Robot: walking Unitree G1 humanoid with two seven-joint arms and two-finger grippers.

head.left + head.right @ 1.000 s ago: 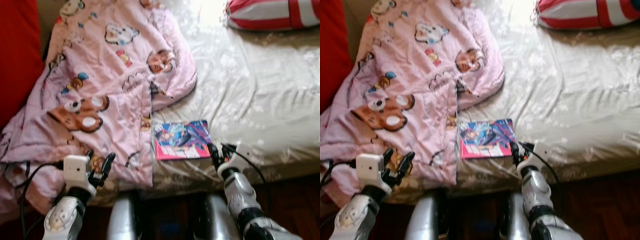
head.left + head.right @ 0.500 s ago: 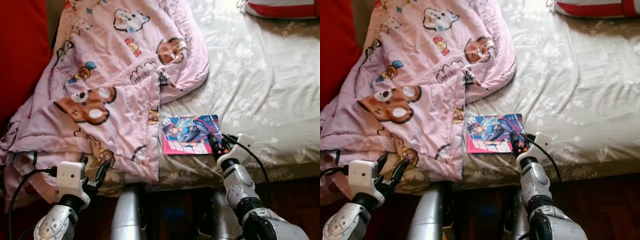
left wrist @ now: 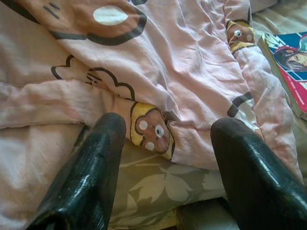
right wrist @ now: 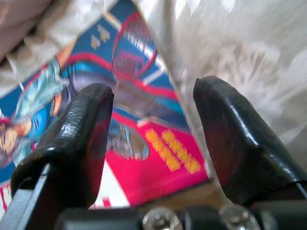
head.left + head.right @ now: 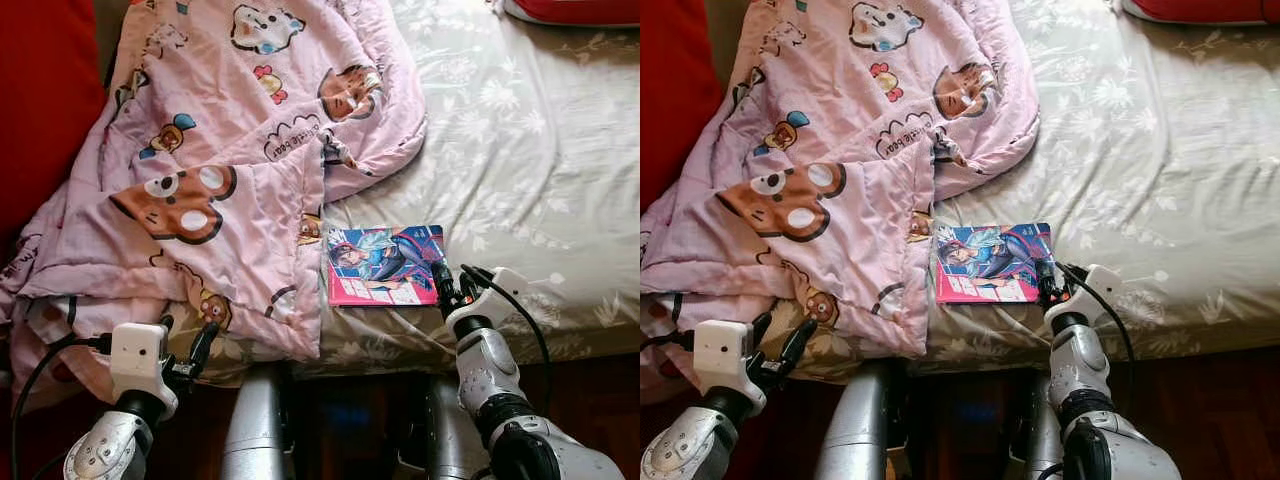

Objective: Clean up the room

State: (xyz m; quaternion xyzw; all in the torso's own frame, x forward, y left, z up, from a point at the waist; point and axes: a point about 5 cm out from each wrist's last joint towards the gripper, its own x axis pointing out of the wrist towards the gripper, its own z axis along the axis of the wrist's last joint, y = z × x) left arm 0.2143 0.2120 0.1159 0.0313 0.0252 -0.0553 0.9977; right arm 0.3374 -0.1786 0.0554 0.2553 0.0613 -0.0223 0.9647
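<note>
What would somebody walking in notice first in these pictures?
Probably the crumpled pink cartoon blanket, heaped over the left side of the bed and spilling off its near edge. Next, the bright comic book lying flat on the floral sheet just right of the blanket, with the right gripper open at its near right corner. The left gripper, also open, sits at the blanket's near hem.

Soft daylight, sharp head views, blurred right wrist.

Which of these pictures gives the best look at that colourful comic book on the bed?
The left eye view: the whole comic book lies flat on the bed sheet, beside the pink blanket. The right eye view shows much the same. The right wrist view shows a blurred close-up of its cover between the open right gripper; the left wrist view catches an edge.
</note>
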